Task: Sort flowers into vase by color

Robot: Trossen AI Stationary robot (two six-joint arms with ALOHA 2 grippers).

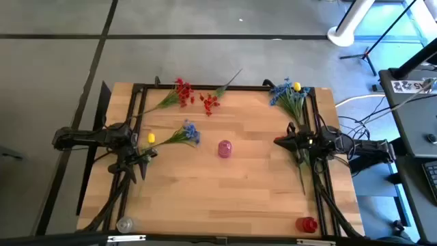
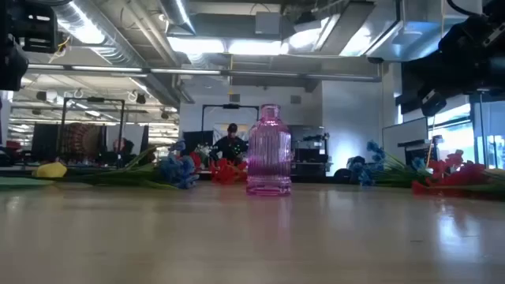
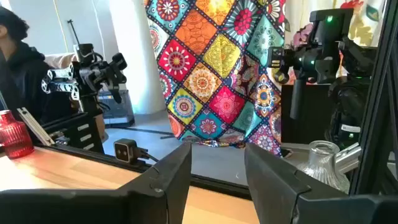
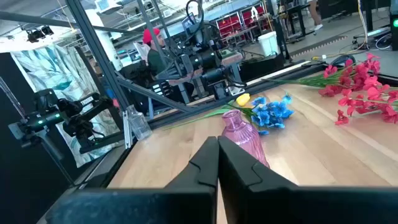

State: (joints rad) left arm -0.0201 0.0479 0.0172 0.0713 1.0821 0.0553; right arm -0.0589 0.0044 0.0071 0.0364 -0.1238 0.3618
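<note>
Flowers lie loose: I see red sprigs (image 1: 183, 93) by the tabletop's far edge, a blue cluster (image 1: 288, 96) at its far right corner, a blue-yellow sprig (image 1: 179, 134) near the left edge. Pink vase (image 1: 224, 148) stands mid-table. Left gripper (image 1: 145, 158) parted, empty; right gripper (image 1: 278, 142) closed, empty

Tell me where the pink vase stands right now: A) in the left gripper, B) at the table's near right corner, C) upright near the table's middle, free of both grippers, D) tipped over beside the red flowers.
C: the pink vase stands upright near mid-table, with the left gripper and right gripper both off at the sides.
</note>
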